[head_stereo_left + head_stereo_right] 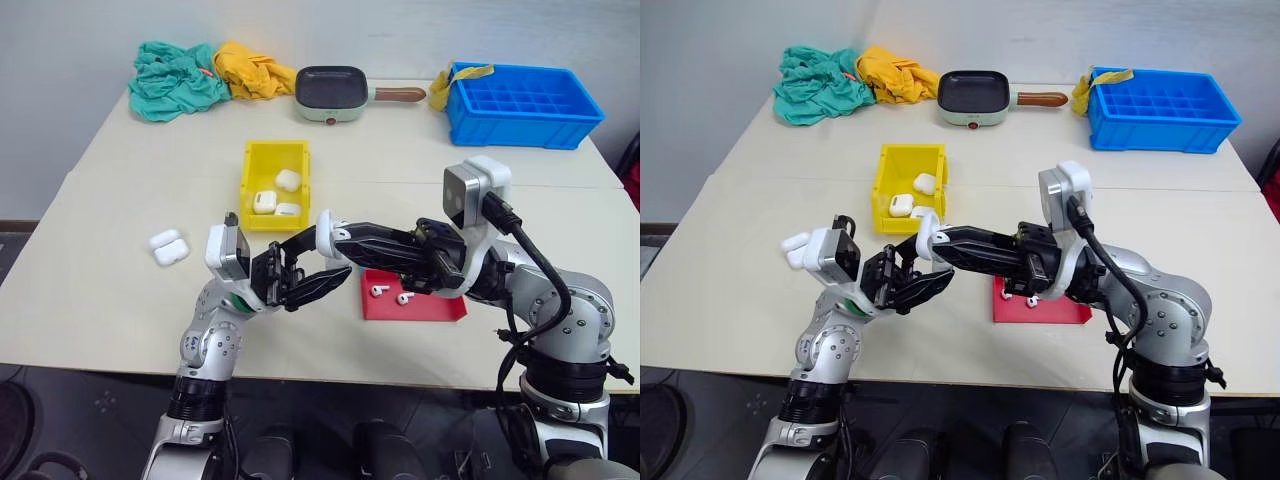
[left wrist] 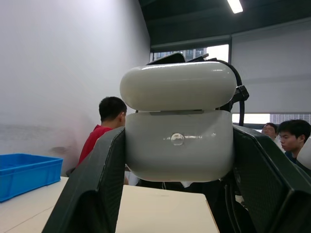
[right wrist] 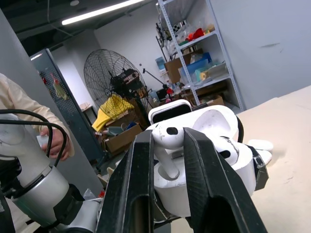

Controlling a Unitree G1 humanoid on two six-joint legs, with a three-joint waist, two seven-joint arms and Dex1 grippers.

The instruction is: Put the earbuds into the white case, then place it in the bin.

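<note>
The left gripper [image 1: 318, 276] has its jaws clamped on the open white case [image 2: 178, 121]; the right gripper's [image 3: 167, 145] jaws pinch an earbud [image 3: 167, 138] over the case. Two more earbuds [image 1: 390, 294] lie on the red tray [image 1: 437, 309].

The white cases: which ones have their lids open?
The white case held up in the left gripper and the one on the table. Their lids are flipped open; those in the yellow bin are closed.

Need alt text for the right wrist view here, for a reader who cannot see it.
The right gripper pinches a white earbud just over the open white case, which the left gripper holds from behind. One more white case lies on the table beyond, and a person's hand shows near shelves and a large fan.
</note>
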